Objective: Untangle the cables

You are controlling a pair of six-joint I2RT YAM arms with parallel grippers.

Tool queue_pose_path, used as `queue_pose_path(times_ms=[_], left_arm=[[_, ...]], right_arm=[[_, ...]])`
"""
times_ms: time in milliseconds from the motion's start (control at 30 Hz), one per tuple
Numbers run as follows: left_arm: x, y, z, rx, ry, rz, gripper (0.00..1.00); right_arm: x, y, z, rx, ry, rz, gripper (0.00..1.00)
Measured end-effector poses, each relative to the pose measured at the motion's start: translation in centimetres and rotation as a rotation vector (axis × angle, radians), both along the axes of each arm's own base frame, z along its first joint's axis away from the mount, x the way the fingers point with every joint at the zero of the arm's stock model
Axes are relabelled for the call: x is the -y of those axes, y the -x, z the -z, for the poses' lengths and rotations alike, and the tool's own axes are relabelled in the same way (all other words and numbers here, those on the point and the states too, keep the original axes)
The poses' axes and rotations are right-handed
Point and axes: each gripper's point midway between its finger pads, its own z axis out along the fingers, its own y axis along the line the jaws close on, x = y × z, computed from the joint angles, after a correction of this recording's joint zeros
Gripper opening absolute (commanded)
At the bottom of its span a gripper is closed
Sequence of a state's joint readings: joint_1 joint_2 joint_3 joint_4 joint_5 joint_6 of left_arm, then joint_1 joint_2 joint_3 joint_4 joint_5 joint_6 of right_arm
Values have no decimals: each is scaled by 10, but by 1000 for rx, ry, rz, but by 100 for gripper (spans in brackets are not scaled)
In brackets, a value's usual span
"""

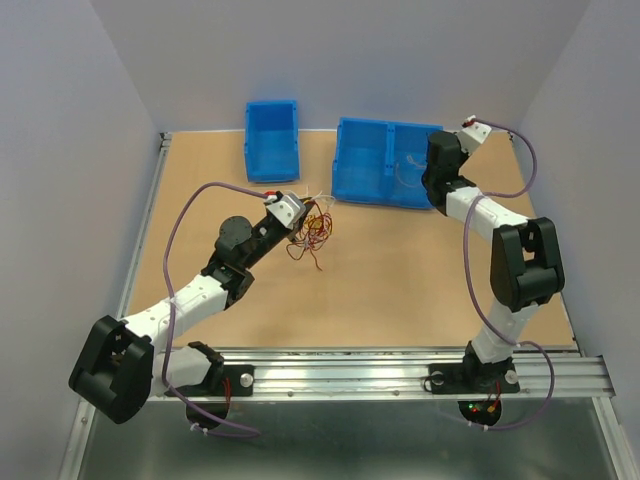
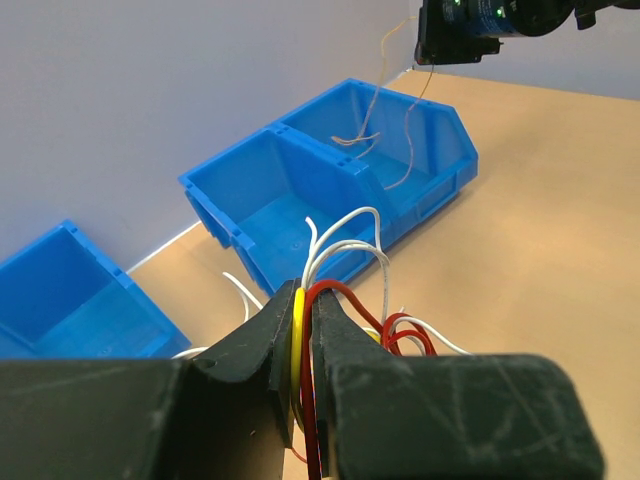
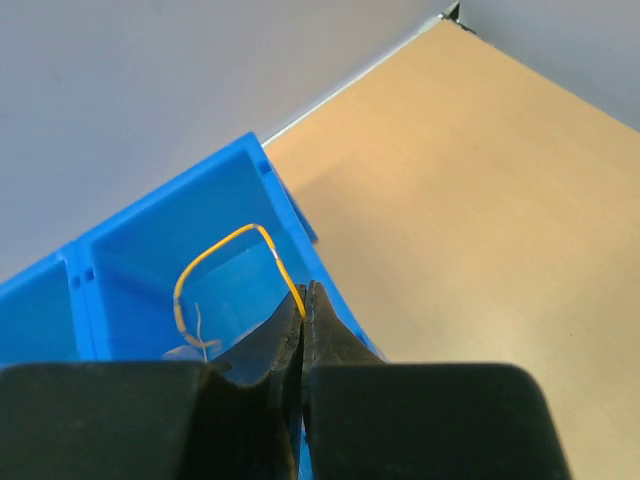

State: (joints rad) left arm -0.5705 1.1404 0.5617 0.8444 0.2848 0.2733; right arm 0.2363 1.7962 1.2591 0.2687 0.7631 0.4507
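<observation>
The cables [image 1: 314, 232] are a small clump of red, yellow and white curly wires at mid table. My left gripper [image 1: 297, 222] is shut on the clump; in the left wrist view [image 2: 303, 300] a yellow and a red wire are pinched between the jaws, and white and red loops [image 2: 400, 330] spill out beyond them. My right gripper [image 1: 448, 151] is over the right compartment of the double blue bin [image 1: 384, 162]. In the right wrist view it [image 3: 304, 297] is shut on one thin yellow wire [image 3: 205, 262] that curls down into the bin.
A single blue bin [image 1: 270, 139] stands at the back left, also in the left wrist view [image 2: 70, 300]. The double bin [image 2: 330, 180] holds a few thin pale wires. Grey walls close in the table on three sides.
</observation>
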Motion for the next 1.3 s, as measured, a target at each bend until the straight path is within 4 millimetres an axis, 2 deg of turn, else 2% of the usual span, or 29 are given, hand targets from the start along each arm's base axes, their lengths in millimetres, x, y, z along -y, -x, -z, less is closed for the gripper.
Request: queue_pose_path(times_ms=[200,333,367,400,433,500,633,733,800,900,1033,1100,1167,1233,1300], left_arm=[[0,0,0,2,-2,1,19],[1,1,0,4,-4,4,19],[1,1,0,4,-4,4,19],[1,1,0,4,-4,4,19],[1,1,0,4,-4,4,19],[1,1,0,4,-5,4,19],[2,1,0,5,-6,5,19],[2,1,1,5,-8,5,19],[2,1,1,3,-10,5,19],[2,1,2,2,-11,5,19],[3,2,2,3,-14,8,19],[4,2,2,4,-15,9,19],[4,2,3,3,-17,9,19],[4,2,3,2,-18,9,19],[4,2,4,1,-19,9,19]], right_arm=[[4,0,-1,16,-14,17,1],[-2,-3,0,13,-19,-17,8],[-3,-4,2,11,-18,-24,15],[-7,-8,5,6,-17,-46,52],[-9,-11,10,-2,-16,-59,62],[-17,-18,23,-37,-7,-107,72],[-33,-22,54,-139,5,-208,83],[-38,-15,59,-195,17,-254,86],[-39,-8,50,-205,22,-275,86],[-39,3,24,-176,26,-299,85],[-39,21,-36,-63,27,-332,79],[-41,24,-52,-24,28,-349,79],[-43,23,-53,-23,31,-362,81],[-44,21,-42,-50,37,-366,84],[-43,22,-23,-108,42,-363,85]])
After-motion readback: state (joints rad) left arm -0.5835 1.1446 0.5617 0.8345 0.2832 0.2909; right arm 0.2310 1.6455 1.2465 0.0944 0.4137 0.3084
